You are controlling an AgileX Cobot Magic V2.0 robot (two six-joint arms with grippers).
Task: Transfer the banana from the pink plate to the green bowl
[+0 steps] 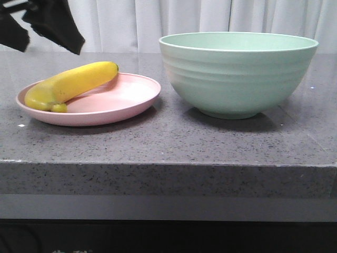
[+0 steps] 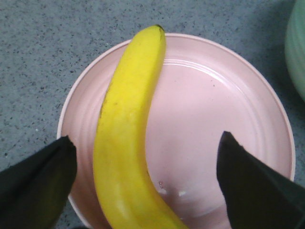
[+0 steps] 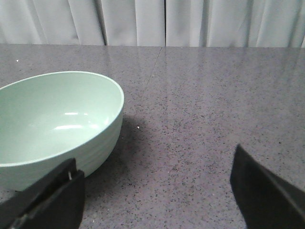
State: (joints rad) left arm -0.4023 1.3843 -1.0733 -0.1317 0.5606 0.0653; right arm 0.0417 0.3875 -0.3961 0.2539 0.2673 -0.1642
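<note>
The yellow banana (image 1: 71, 84) lies on the pink plate (image 1: 126, 103) at the left of the grey table. The mint-green bowl (image 1: 237, 74) stands to the right of the plate and looks empty. My left gripper (image 1: 39, 26) hangs open above the plate's left side. In the left wrist view its fingers (image 2: 43, 186) straddle the banana (image 2: 126, 129) over the plate (image 2: 214, 119), well apart, touching nothing. My right gripper (image 3: 152, 186) is open and empty over bare table next to the bowl (image 3: 52, 119); it does not show in the front view.
The table's front edge (image 1: 168, 164) runs across the near side. White curtains (image 1: 210, 16) hang behind the table. The bowl's rim (image 2: 296, 47) shows at the edge of the left wrist view, close to the plate.
</note>
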